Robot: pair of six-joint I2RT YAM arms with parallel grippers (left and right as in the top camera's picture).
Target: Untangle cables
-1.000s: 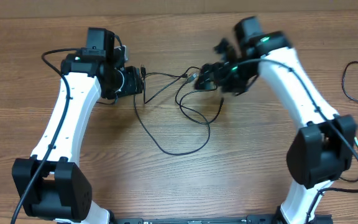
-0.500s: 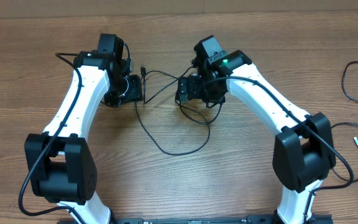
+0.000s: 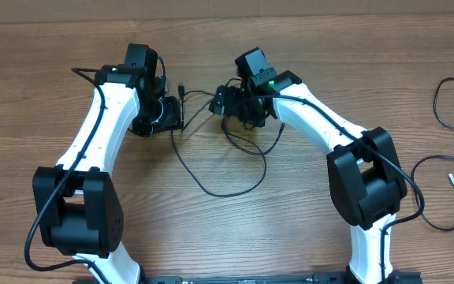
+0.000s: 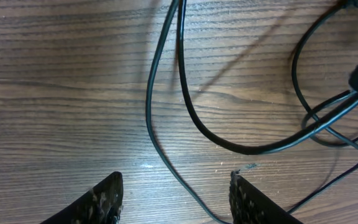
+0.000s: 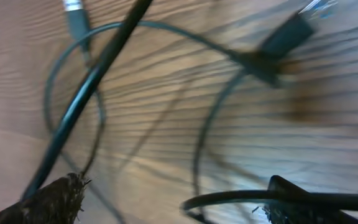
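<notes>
Loose cables (image 4: 148,112) loop over the table (image 3: 385,47) — left gripper (image 4: 174,183) and right gripper (image 5: 174,186) both spread, clamping nothing.

cables (image 4: 247,150) looped mid-table, open wood (image 3: 211,244) around them

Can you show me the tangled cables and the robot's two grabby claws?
cables (image 4: 247,150): left wrist view, on the bottom bend of the thick cord.
left gripper (image 4: 176,190): left wrist view, midway between its fingertips.
right gripper (image 5: 176,196): right wrist view, midway between its fingertips.
</notes>
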